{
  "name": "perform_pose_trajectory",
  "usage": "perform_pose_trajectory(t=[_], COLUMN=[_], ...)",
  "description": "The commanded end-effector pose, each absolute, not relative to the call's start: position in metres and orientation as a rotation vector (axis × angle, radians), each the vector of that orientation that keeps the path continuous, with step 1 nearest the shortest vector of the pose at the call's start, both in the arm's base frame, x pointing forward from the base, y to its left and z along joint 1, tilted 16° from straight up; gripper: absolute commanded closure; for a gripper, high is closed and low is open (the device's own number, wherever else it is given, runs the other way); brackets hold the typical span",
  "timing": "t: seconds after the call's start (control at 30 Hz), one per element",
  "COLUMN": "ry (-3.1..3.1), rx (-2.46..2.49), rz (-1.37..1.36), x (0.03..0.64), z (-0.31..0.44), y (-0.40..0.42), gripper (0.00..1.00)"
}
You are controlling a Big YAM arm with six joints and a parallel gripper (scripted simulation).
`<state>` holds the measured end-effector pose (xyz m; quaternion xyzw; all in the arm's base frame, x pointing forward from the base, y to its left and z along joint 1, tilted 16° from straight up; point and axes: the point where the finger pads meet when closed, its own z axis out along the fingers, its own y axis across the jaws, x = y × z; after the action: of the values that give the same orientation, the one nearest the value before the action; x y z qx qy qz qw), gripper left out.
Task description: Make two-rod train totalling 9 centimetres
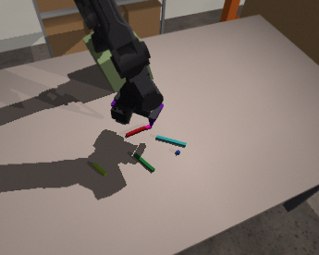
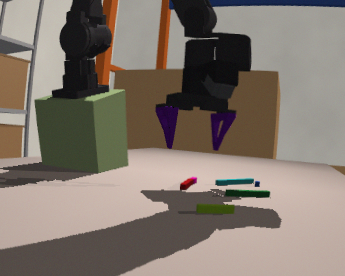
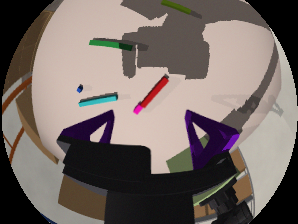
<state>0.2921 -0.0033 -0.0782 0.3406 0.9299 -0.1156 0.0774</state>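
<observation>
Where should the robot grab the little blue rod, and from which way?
From straight above, I think. The blue rod is a tiny block lying flat, so its two side faces are all there is to pinch. The turquoise rod lies close beside it, so the open gripper should keep its jaws off that side.
</observation>
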Motion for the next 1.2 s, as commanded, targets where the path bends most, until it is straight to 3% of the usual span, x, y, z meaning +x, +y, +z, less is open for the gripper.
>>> perform_pose_trajectory(t=[0.0,1.17], ry=[2.710,2.235], rx=[1.138,1.840], rz=[-0.316,-0.223], x=[0.2950,0.2925], z=[-0.0737,-0.0736], y=[-0.0069,-0.0115], gripper=[0.00,0.00])
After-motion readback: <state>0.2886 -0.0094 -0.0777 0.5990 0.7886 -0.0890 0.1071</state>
